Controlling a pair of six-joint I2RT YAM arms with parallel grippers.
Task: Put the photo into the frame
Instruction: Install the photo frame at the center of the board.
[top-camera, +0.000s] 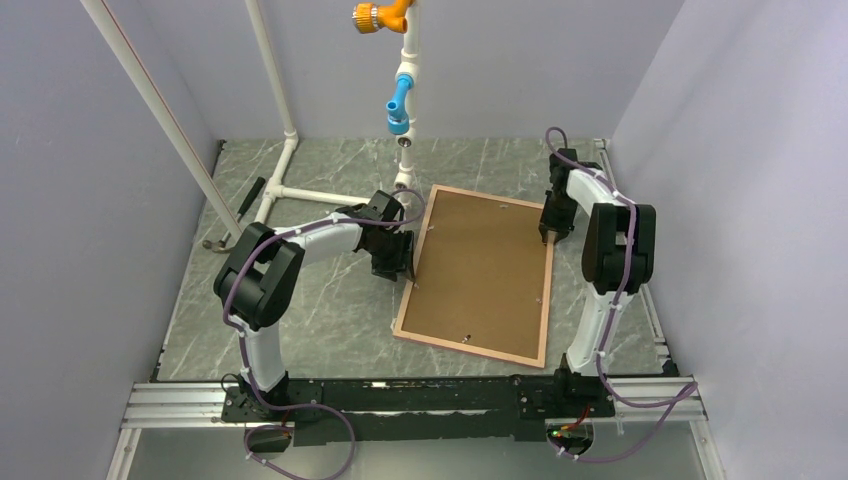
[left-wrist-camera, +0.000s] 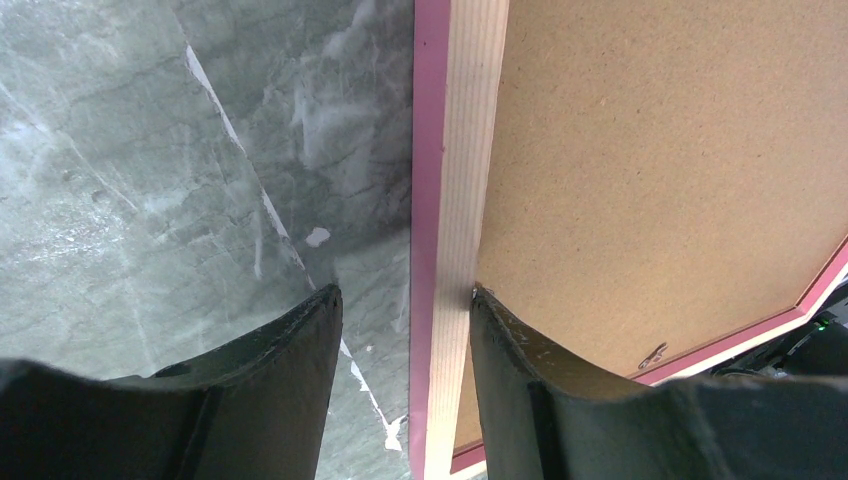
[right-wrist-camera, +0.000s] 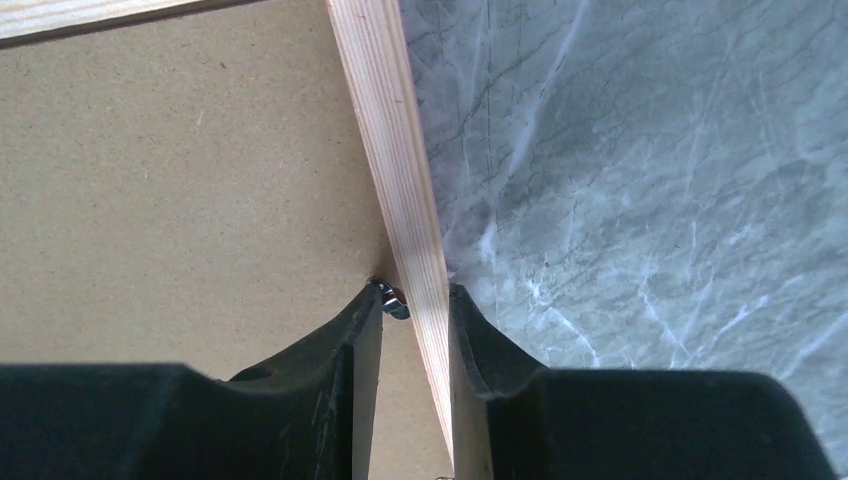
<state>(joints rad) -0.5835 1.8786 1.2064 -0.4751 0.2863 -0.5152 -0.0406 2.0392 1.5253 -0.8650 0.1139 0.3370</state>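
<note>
The frame (top-camera: 547, 300) lies face down on the marble table, tan wood reverse up, with the brown backing board (top-camera: 480, 270) set in it. The photo is hidden. My left gripper (top-camera: 400, 262) is open over the frame's left rail (left-wrist-camera: 460, 150). In the left wrist view (left-wrist-camera: 405, 295) one finger is outside the pink edge and the other touches the rail's inner edge. My right gripper (top-camera: 548, 235) is at the right rail (right-wrist-camera: 385, 130) near the far corner. In the right wrist view (right-wrist-camera: 415, 292) its jaws are closed on the rail, with one fingertip at a metal tab (right-wrist-camera: 393, 300).
A white pipe stand (top-camera: 283, 150) rises at the back left, with blue and orange fittings (top-camera: 400, 105) hanging above the frame's far corner. A black-handled tool (top-camera: 247, 197) lies at the left. Grey walls close in on both sides. A small metal hanger (left-wrist-camera: 653, 355) sits on the board.
</note>
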